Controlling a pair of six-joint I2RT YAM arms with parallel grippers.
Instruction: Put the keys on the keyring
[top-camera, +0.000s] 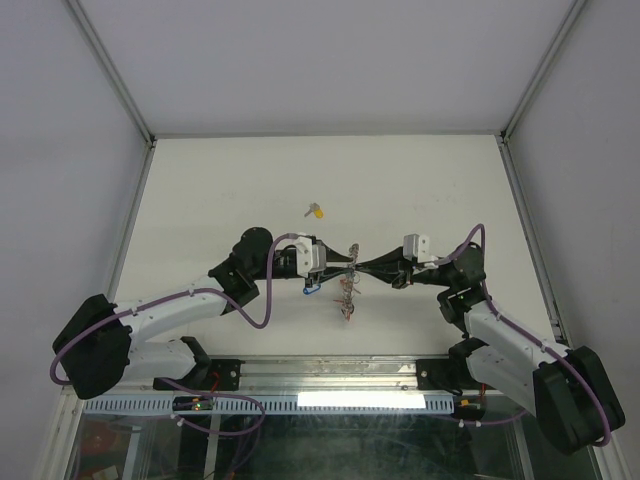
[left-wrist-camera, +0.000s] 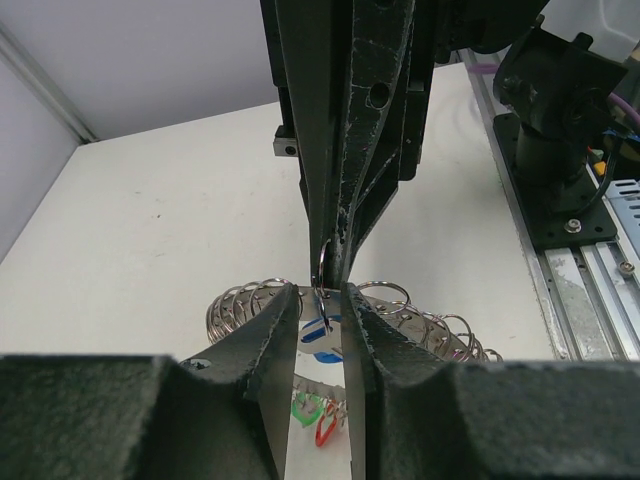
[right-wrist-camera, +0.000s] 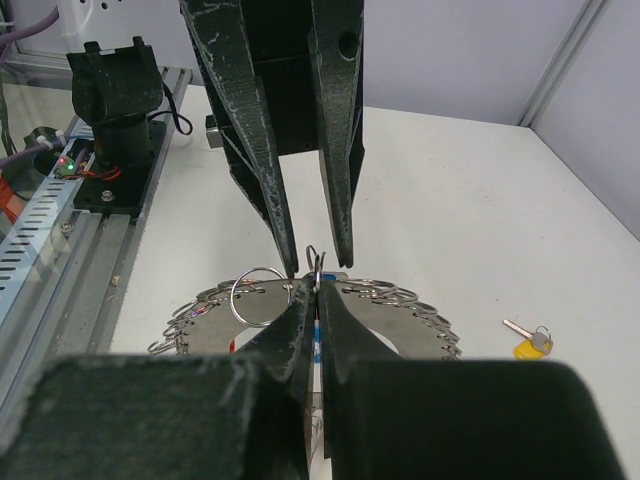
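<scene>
The keyring (top-camera: 349, 276) is a silver plate fringed with small rings, held upright between the two grippers, with keys and red and green tags (left-wrist-camera: 318, 418) dangling below. My right gripper (right-wrist-camera: 316, 290) is shut on the keyring's top edge (right-wrist-camera: 400, 300), where a small ring (left-wrist-camera: 322, 268) sticks up. My left gripper (left-wrist-camera: 322, 305) faces it, jaws a narrow gap apart either side of that small ring. A blue-tagged key (left-wrist-camera: 320, 330) hangs just behind the gap. A yellow-tagged key (top-camera: 316, 211) lies loose on the table beyond the grippers.
The white table (top-camera: 220, 200) is walled by grey panels with aluminium posts (top-camera: 115, 70). The arm bases and a metal rail (top-camera: 330, 375) run along the near edge. The right arm's base (left-wrist-camera: 560, 150) stands behind the keyring in the left wrist view.
</scene>
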